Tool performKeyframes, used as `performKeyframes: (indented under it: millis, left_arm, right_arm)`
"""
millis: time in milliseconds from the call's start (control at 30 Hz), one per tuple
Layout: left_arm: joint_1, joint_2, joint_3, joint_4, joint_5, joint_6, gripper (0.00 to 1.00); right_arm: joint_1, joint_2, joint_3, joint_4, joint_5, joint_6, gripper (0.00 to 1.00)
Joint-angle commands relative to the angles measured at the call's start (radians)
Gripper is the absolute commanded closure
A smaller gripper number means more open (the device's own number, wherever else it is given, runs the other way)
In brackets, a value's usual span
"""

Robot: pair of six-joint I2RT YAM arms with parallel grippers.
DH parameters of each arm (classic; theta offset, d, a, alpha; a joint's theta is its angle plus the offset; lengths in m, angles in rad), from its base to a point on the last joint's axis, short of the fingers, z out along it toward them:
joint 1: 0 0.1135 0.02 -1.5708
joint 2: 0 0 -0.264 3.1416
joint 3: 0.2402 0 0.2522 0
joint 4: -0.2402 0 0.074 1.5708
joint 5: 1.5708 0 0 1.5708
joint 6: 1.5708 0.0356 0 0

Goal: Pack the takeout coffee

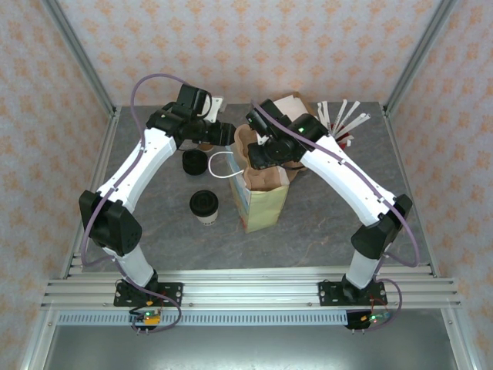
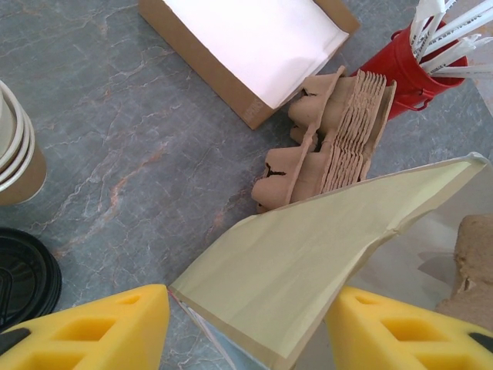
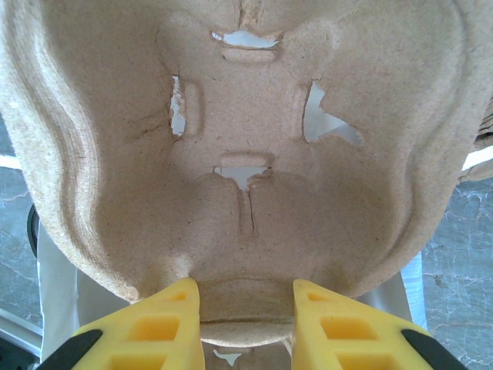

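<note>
The table (image 1: 323, 223) has a grey, marble-like top. Walls (image 1: 254, 46) with a pale pink pattern close it on three sides, and a metal frame (image 1: 77, 50) runs up the corners.

The takeout coffee (image 1: 204, 206) stands upright on the table. Its long axis is vertical and its black lid faces up. It is just to the left of the paper bag (image 1: 266, 202) and on the near side of the loose black lids (image 1: 194, 162).

The left gripper (image 2: 254, 293) is at the far middle of the table. Its yellow fingers (image 2: 131, 327) are spread wide, and the top edge of the bag passes between them. I cannot tell if they touch the paper. The coffee is nearer than this gripper and well apart from it.

The right gripper (image 3: 246, 285) is above the mouth of the bag. It is narrowed on the rim of a brown pulp cup carrier (image 3: 246, 139) and holds it in the air. The coffee is to the left of this gripper, lower and a little nearer, not touching it.

Beyond the bag, the left wrist view shows a stack of carriers (image 2: 339, 131), a red holder (image 2: 408, 73) and a cardboard box (image 2: 246, 46).
</note>
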Motion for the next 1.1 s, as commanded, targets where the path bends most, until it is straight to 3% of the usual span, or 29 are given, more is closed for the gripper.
performKeyframes:
  millis: [0, 533, 1067]
  left_arm:
    - [0.012, -0.010, 0.024, 0.029, -0.012, -0.019, 0.43]
    - [0.011, -0.061, -0.005, 0.052, -0.069, -0.044, 0.37]
    - [0.011, -0.051, -0.009, 0.045, -0.070, -0.027, 0.39]
  right_arm:
    - [0.009, 0.021, -0.003, -0.064, 0.009, -0.004, 0.72]
    - [0.018, 0.034, 0.010, -0.083, 0.023, -0.003, 0.72]
    - [0.029, 0.058, 0.157, -0.135, 0.021, -0.028, 0.72]
